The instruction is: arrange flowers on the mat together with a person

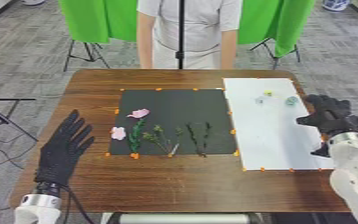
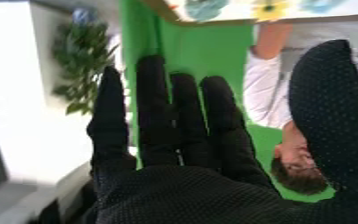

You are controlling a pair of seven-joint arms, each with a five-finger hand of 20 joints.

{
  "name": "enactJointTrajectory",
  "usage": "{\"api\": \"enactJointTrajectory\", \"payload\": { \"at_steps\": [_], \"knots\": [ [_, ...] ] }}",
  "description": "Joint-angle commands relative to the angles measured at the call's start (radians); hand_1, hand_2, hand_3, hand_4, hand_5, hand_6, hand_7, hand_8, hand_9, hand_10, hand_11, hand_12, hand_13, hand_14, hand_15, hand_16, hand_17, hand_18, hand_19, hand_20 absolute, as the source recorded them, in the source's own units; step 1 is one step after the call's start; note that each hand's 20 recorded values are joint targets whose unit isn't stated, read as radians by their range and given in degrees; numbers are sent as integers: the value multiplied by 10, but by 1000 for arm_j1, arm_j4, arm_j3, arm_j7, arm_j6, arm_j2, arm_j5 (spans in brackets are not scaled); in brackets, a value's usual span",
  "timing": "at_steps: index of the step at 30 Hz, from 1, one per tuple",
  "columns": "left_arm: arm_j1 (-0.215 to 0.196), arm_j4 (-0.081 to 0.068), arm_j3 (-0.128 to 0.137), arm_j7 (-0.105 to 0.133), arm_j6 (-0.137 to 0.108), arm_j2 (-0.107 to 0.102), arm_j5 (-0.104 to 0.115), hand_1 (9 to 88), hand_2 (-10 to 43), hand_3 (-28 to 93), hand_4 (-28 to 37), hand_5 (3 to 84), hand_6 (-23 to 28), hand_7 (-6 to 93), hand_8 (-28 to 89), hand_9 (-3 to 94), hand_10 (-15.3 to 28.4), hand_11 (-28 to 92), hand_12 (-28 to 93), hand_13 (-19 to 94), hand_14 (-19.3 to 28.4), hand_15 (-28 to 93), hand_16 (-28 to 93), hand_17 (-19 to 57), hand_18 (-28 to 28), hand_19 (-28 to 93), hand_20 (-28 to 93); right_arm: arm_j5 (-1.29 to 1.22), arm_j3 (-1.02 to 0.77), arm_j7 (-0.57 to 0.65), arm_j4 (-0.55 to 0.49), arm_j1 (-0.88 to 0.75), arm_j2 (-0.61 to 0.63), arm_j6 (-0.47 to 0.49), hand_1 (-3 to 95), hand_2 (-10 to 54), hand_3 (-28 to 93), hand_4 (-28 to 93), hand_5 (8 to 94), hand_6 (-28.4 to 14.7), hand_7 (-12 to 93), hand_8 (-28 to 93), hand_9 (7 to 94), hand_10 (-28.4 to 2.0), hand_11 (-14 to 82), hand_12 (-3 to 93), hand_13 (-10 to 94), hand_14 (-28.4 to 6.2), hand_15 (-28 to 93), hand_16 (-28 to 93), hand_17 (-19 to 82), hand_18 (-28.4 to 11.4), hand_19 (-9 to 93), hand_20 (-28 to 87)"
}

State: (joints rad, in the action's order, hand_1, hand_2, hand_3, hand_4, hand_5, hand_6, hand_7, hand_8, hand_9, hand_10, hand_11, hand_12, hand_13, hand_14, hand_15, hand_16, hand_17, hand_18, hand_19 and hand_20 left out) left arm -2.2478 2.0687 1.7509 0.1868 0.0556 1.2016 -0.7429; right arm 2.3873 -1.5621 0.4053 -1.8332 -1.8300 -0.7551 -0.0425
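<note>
On the black mat [image 1: 174, 97], left of the table's [image 1: 158, 190] middle, you have a pink flower [image 1: 138, 113] on a long, leafy green stem [image 1: 135, 136]. A paler pink bloom [image 1: 118, 133] sits by the mat's left side, and thin green sprigs [image 1: 159, 137] lie to the right. Near the table's far right corner, small yellow [image 1: 268, 93] and pale blue-green blooms [image 1: 291, 101] rest on the white mat [image 1: 278, 135]. Your left hand [image 1: 60, 152] and right hand [image 1: 334, 120] have straight fingers, holding nothing.
</note>
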Motion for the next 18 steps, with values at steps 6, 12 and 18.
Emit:
{"api": "enactJointTrajectory", "payload": {
  "at_steps": [6, 12, 18],
  "knots": [
    [-2, -3, -6, -9, -5, 6, -1, 244, -32, 732, -266, 244, 10, 160, -87, 179, 94, 114, 141, 160, 114, 132, 64, -130, 195, 385, 137, 85, 120, 47, 134, 151, 23, 32, 311, -95, 869, -283, 427, -23, 330, -176, 446, -110, 382, 250, 435, -84, 600, 155, 159, -184, 634, 358],
    [0, -5, -13, 0, -2, 3, 0, 244, -32, 731, -267, 245, 11, 159, -86, 179, 95, 114, 141, 160, 114, 132, 63, -130, 195, 385, 137, 88, 148, 49, 181, 192, 23, 71, 314, -95, 869, -283, 446, -17, 335, -183, 465, -108, 388, 245, 448, -83, 604, 151, 163, -186, 639, 361],
    [1, -7, -10, -3, 0, 4, -1, 244, -32, 732, -267, 245, 11, 159, -86, 179, 94, 114, 141, 160, 114, 133, 63, -130, 195, 384, 136, 103, 151, 71, 195, 204, 12, 154, 317, -95, 864, -283, 461, -5, 342, -188, 489, -101, 386, 241, 458, -82, 598, 148, 163, -185, 638, 361]
  ]
}}
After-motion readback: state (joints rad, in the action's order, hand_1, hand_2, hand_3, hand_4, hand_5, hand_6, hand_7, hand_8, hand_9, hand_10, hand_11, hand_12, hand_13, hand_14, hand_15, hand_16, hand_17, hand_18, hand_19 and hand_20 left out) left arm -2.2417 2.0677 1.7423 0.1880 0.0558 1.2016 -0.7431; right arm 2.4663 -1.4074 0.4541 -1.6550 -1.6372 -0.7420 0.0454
